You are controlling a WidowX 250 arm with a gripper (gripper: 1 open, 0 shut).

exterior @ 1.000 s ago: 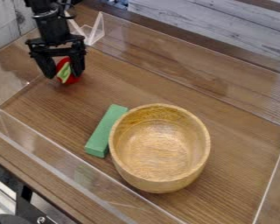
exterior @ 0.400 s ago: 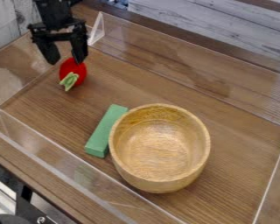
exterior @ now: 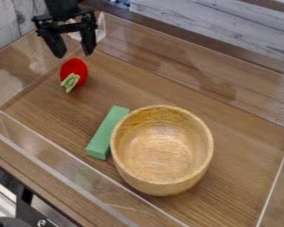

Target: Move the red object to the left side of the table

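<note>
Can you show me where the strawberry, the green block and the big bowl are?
strawberry [exterior: 72, 72], camera view, on its red body.
green block [exterior: 107, 131], camera view, middle of its flat top.
wooden bowl [exterior: 163, 182], camera view, on its outer front wall.

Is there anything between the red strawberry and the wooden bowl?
Yes. In the camera view, the green block lies between the red strawberry and wooden bowl.
</note>
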